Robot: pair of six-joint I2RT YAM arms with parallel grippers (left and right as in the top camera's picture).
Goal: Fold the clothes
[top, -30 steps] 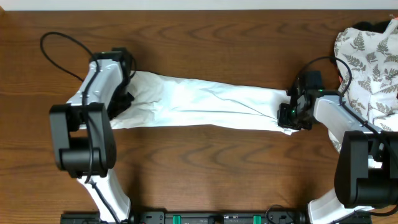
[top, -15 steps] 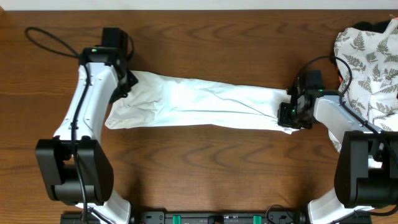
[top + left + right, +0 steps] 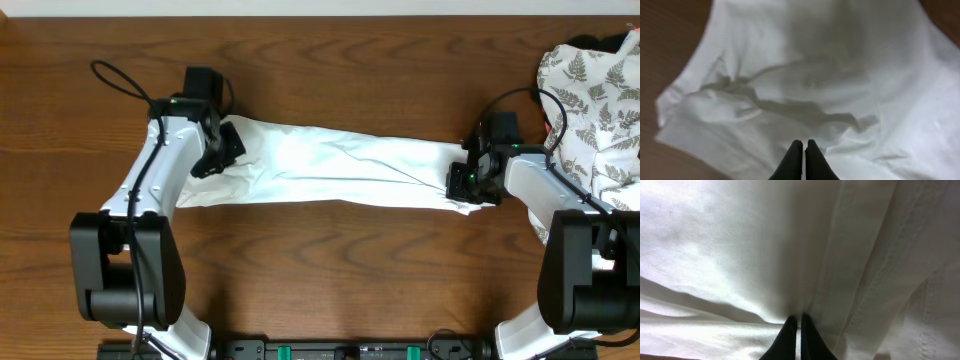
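Observation:
The white T-shirt (image 3: 340,165) lies stretched in a long, bunched band across the wooden table; its print is hidden. My left gripper (image 3: 222,152) is over the shirt's left end. In the left wrist view its fingers (image 3: 804,145) are shut, with the wrinkled T-shirt (image 3: 790,75) spread beneath them and nothing visibly pinched. My right gripper (image 3: 462,182) is at the shirt's right end. In the right wrist view its fingers (image 3: 796,317) are shut on a fold of the T-shirt (image 3: 740,245) beside a hem seam.
A white cloth with grey fern-leaf print (image 3: 590,100) is heaped at the right edge, behind the right arm, with something dark (image 3: 600,42) at its top. Black cables loop from both arms. Bare wood (image 3: 330,270) lies in front of the shirt.
My left gripper left the shirt's left end, swung up and toward the far side, then came back right over the shirt. The shirt's left end stays on the table. The right arm has not moved.

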